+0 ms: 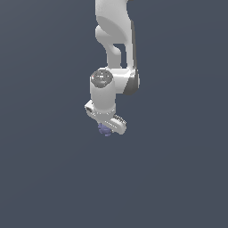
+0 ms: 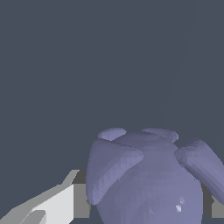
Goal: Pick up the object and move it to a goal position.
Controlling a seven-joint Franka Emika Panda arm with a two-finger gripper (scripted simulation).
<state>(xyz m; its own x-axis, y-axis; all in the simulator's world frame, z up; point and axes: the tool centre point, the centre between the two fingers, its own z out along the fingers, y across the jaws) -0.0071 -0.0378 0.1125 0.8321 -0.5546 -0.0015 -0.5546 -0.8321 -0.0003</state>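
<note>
The object is a small bumpy bluish-purple ball (image 1: 105, 129). In the exterior view it shows just under the white arm's hand, mostly hidden by it. My gripper (image 1: 107, 130) points down over it. In the wrist view the ball (image 2: 146, 179) fills the space between my two fingers (image 2: 65, 203), with a grey pad against each side. The jaws are closed on the ball. I cannot tell from these views whether the ball rests on the surface or hangs above it.
A plain dark grey-blue surface (image 1: 178, 178) surrounds the arm on all sides. The white arm (image 1: 116, 40) comes down from the top of the exterior view. No other object and no goal marker shows.
</note>
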